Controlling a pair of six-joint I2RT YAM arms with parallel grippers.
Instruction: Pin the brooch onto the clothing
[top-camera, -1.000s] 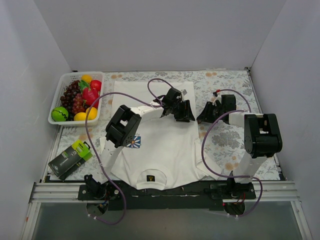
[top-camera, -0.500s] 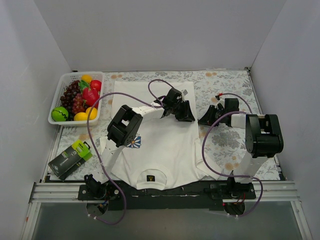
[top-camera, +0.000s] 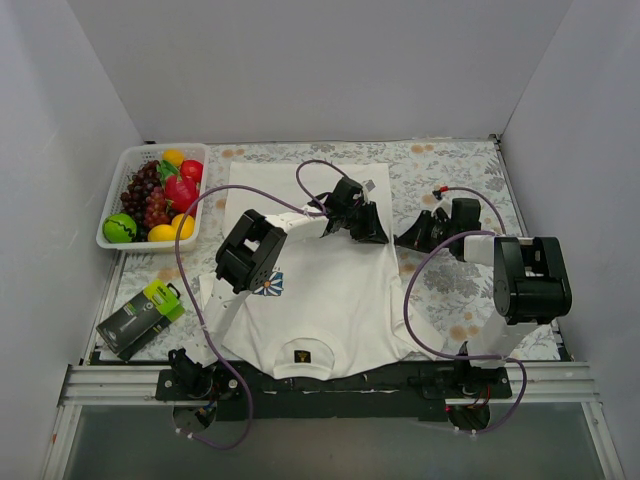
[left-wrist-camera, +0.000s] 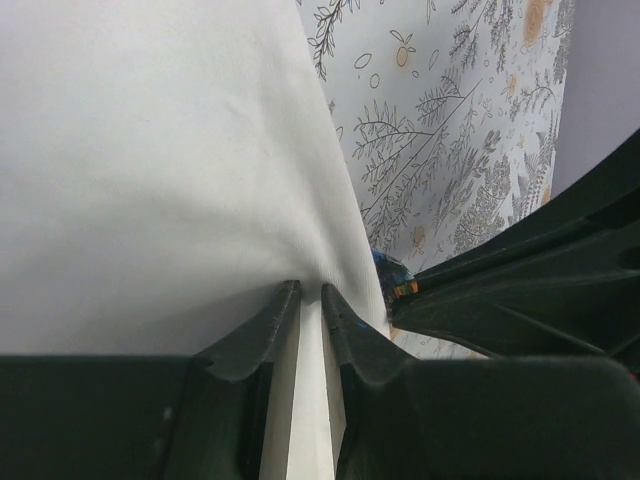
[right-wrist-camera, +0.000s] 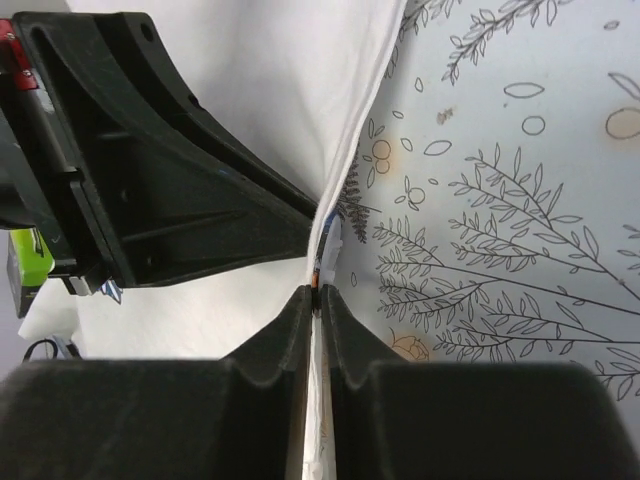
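Left tool (left-wrist-camera: 308, 290): narrow, its tips pinching a raised fold at the side edge of the T-shirt (left-wrist-camera: 150, 150).
Right tool (right-wrist-camera: 315, 292): all but closed on a small thing at that same edge, facing the left tool.
Brooch (left-wrist-camera: 393, 270): likely the small dark-blue bit with an orange speck at the right tool's tips; mostly hidden.
Change: the right arm sits slightly nearer the right wall than a second ago; the left tool is unmoved.
Counter (right-wrist-camera: 520, 150): floral cloth, with the T-shirt spread on it.
Hidden: in the top view both tools cover the pinched edge.
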